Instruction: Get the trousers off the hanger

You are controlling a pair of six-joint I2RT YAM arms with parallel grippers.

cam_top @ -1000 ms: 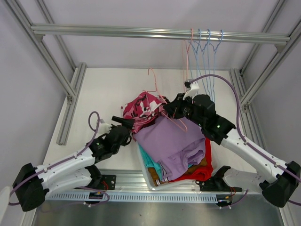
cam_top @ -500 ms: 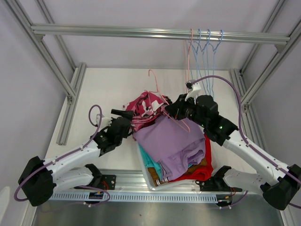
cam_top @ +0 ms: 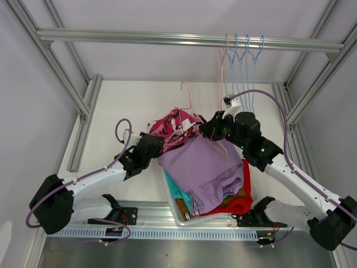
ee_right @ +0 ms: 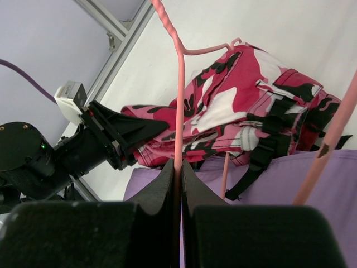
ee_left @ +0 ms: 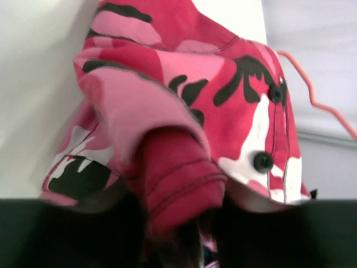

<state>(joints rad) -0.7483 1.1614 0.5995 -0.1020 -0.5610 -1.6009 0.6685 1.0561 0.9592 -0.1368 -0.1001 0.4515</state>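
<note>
The pink camouflage trousers (cam_top: pixel 172 125) (ee_right: pixel 234 109) lie bunched at the far edge of a pile, draped over a thin pink hanger (cam_top: pixel 190 105) (ee_right: pixel 179 84). My right gripper (cam_top: pixel 204 129) (ee_right: pixel 179 164) is shut on the hanger's wire just above the lilac trousers (cam_top: pixel 206 167) (ee_right: pixel 318 184). My left gripper (cam_top: pixel 158 143) (ee_left: pixel 184 234) sits at the camouflage trousers' left edge, and a fold of that cloth (ee_left: pixel 178 178) is pinched between its dark fingers. Red (cam_top: pixel 246 196), teal (cam_top: pixel 175 192) and mustard-brown (cam_top: pixel 184 208) trousers peek out under the lilac ones.
The pile sits in a white bin (cam_top: pixel 174 215) near the front edge. Several empty blue and pink hangers (cam_top: pixel 242 56) hang from the aluminium rail (cam_top: pixel 167 38) at the back right. Frame posts (cam_top: pixel 85 120) stand at both sides of the table.
My left gripper has moved right up to the camouflage trousers and closed from wide open onto their edge. The right gripper has held the pink hanger roughly in place.
</note>
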